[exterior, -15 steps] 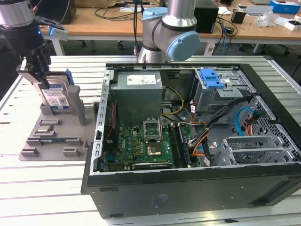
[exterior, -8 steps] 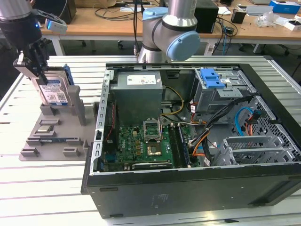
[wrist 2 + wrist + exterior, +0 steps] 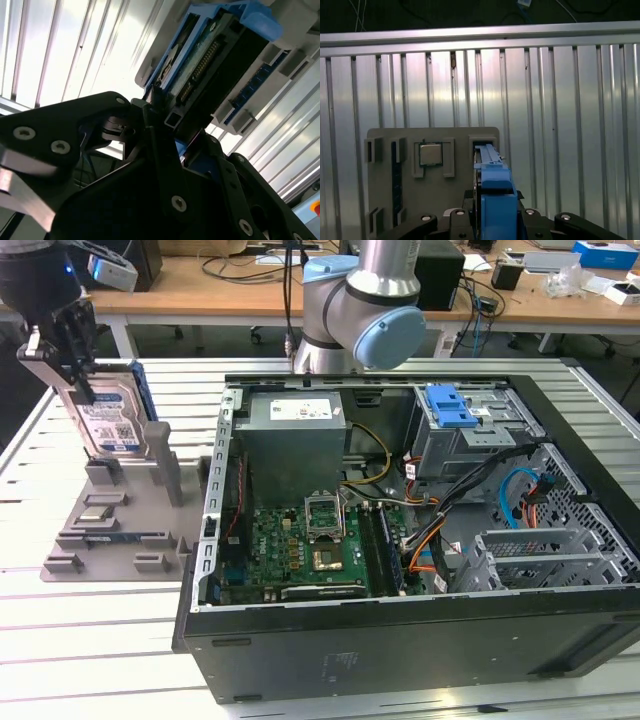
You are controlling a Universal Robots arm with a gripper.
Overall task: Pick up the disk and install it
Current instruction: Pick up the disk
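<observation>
- Exterior view, my gripper (image 3: 68, 358): black, at the exterior view's left, fingers clamped on the upper edge of the disk (image 3: 108, 420).
- Exterior view, disk: upright, silver-grey, its blue-and-white label facing the camera and a blue rail along its far side. Its lower edge is at the slot of the grey fixture tray (image 3: 120, 540); I cannot tell whether it has cleared the slot.
- Exterior view, fixture tray: flat on the slatted metal table (image 3: 90, 640), just beside the computer case (image 3: 400, 640).
- Exterior view, computer case: lying open, with the green motherboard (image 3: 290, 540) on its floor and a blue latch (image 3: 449, 405) on a grey cage at the far corner. It is well apart from the disk.
- Exterior view, my arm (image 3: 375, 300): grey with pale blue caps, behind the case.
- Second wrist view, gripper (image 3: 172, 127): black fingers pressed to either face of the disk (image 3: 200, 70), whose connector row and blue rail show. The table slats (image 3: 60, 45) lie beyond.
- First wrist view, disk (image 3: 496, 192): seen edge-on with the blue rail uppermost, in line with a slot of the fixture tray (image 3: 455, 200).
- First wrist view, tray contents: a square silver chip (image 3: 430, 154) seated in a recess beside that slot.
</observation>
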